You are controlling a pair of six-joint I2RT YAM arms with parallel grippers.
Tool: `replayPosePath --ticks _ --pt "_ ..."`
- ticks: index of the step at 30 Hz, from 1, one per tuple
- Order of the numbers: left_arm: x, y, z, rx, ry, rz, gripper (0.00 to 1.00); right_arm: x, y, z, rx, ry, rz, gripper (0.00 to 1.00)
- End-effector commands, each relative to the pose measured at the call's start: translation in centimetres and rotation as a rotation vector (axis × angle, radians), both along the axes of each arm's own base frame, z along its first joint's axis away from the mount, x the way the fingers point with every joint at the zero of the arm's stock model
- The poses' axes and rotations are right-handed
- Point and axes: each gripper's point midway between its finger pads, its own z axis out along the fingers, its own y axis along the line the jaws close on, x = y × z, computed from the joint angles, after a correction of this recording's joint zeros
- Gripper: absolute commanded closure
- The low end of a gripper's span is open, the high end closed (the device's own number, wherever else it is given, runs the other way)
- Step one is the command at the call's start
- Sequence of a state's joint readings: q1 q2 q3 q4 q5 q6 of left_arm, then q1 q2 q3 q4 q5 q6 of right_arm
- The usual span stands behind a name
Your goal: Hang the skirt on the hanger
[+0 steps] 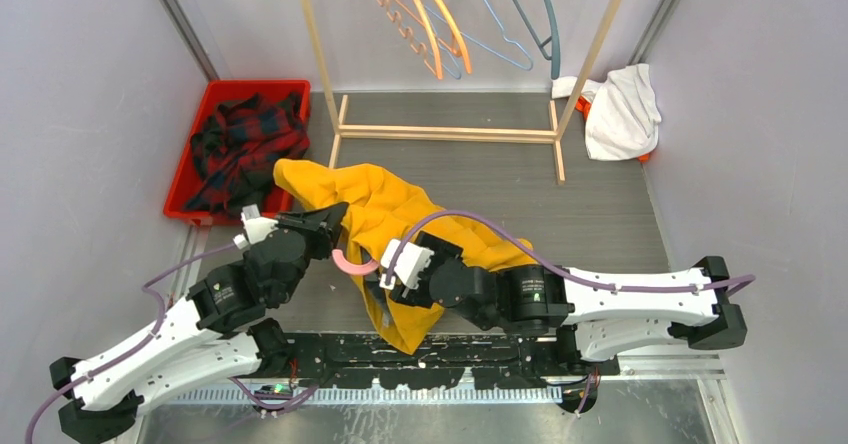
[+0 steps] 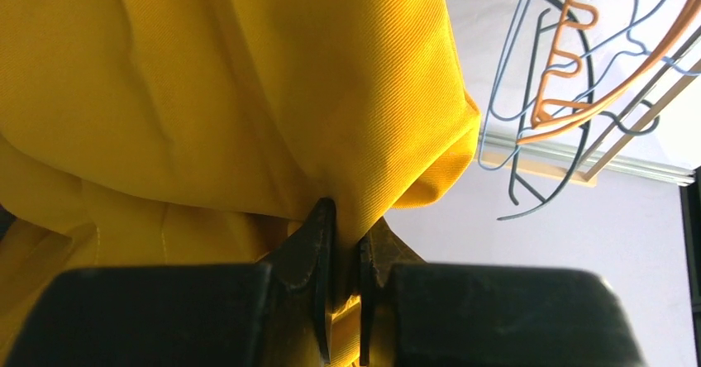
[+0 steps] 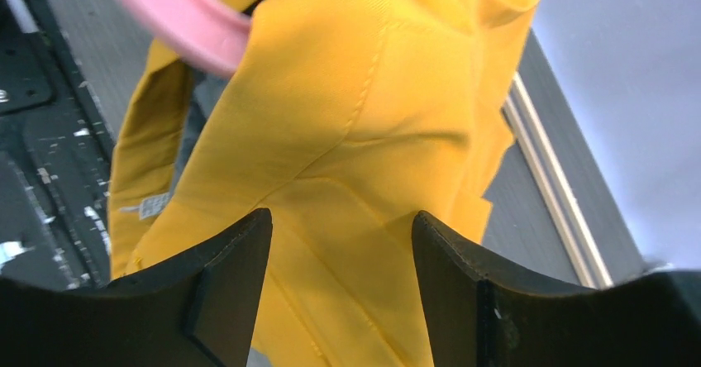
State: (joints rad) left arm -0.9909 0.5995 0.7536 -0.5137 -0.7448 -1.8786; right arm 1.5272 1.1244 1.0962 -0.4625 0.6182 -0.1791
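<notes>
I am watching the yellow skirt (image 1: pixel 400 214) hanging bunched over the middle of the tabletop (image 1: pixel 600 204), between the two arms. In the top view its long axis is running on a diagonal, from a raised fold at the far left down to a narrow band trailing over the black rail at the near edge. Another lobe is spreading out to the right, under the right arm's cable.

The left claw (image 2: pixel 345 226) is pinching a fold of the skirt tight between its fingers, with the cloth billowing up and away above them. The right claw (image 3: pixel 341 226) is standing with its jaws spread apart, gripping nothing. Skirt fabric is filling the gap ahead of them, though I cannot tell whether it is touching the fingers.

A curved piece of the pink hanger (image 1: pixel 355 262) is showing between the two claws, against the skirt's near-left edge. The rest of it is hidden, so I cannot tell which way it is pointing.

Beyond them, a wooden rack (image 1: pixel 450 132) is carrying orange and blue hangers. A red bin (image 1: pixel 190 164) of plaid cloth is sitting at the far left, and a white cloth (image 1: pixel 622 109) at the far right.
</notes>
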Motion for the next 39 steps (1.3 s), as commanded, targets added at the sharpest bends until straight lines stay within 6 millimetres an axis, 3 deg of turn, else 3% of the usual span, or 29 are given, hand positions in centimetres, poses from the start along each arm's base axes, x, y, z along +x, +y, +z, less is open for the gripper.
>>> replayPosePath --ticks 1,10,20,27,31,33,35,39 --pt "-0.1 -0.5 5.4 -0.191 -0.070 -0.013 1.00 2.6 -0.4 3.6 0.070 -0.111 -0.088 0.32" --pt "-0.4 -0.6 6.3 -0.187 -0.087 -0.038 1.00 5.2 -1.5 3.5 0.060 -0.091 -0.083 0.33" --pt "-0.6 -0.6 6.8 -0.204 -0.107 -0.049 1.00 5.3 0.5 -0.4 0.030 -0.055 -0.042 0.35" --pt "-0.8 -0.6 7.3 -0.229 -0.123 -0.062 1.00 6.5 2.0 -1.5 0.021 -0.092 -0.046 0.36" --pt "-1.0 -0.8 7.4 -0.233 -0.126 -0.074 1.00 7.5 2.3 -1.5 0.044 -0.115 -0.067 0.51" --pt "-1.0 -0.7 7.4 -0.228 -0.125 -0.074 1.00 7.6 2.4 -1.2 0.055 -0.113 -0.066 0.70" --pt "-1.0 -0.4 7.3 -0.218 -0.124 -0.067 1.00 7.3 2.5 -0.6 0.080 -0.103 -0.057 0.84" --pt "-0.9 1.2 7.1 -0.140 -0.125 -0.009 1.00 5.6 2.3 0.8 0.124 0.006 -0.004 0.97"
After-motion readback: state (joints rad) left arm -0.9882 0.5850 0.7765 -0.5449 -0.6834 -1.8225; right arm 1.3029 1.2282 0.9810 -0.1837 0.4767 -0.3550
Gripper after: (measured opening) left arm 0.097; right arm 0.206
